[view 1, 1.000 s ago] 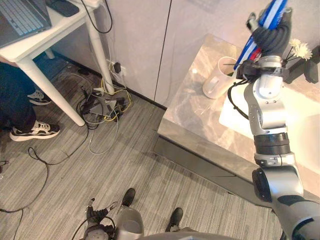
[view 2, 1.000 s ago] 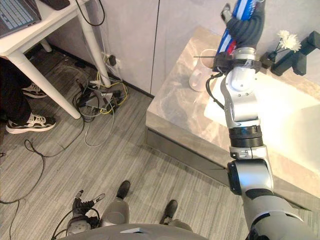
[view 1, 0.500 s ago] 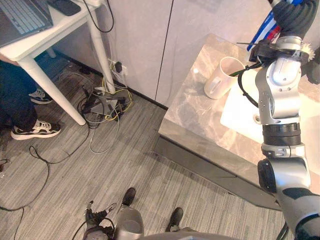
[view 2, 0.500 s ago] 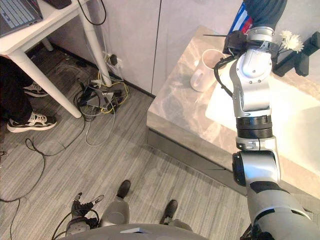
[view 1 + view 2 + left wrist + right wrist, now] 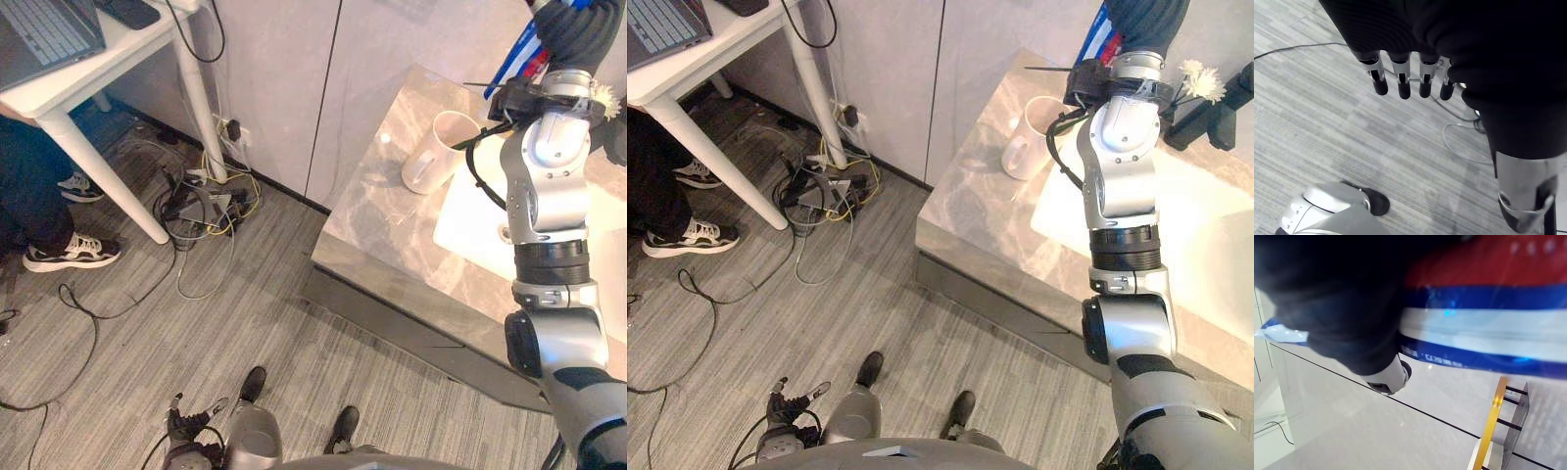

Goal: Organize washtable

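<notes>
In the left eye view, the right hand (image 5: 573, 27) is raised at the far right above the marble washtable (image 5: 387, 215). A blue, white and red toothpaste tube (image 5: 516, 54) is carried in it, just beyond the white cup (image 5: 434, 154). The tube is probably lifted so that it can be stood in that cup.

In the right eye view, the left hand (image 5: 784, 403) is seen low over the floor, well apart from the washtable.

In the left wrist view, its fingers (image 5: 1400, 83) are held straight and relaxed, and nothing is grasped.

In the right wrist view, the tube is pressed close against the dark cover, so it is judged to be clasped. One fingertip (image 5: 1393, 376) is seen beside it.
</notes>
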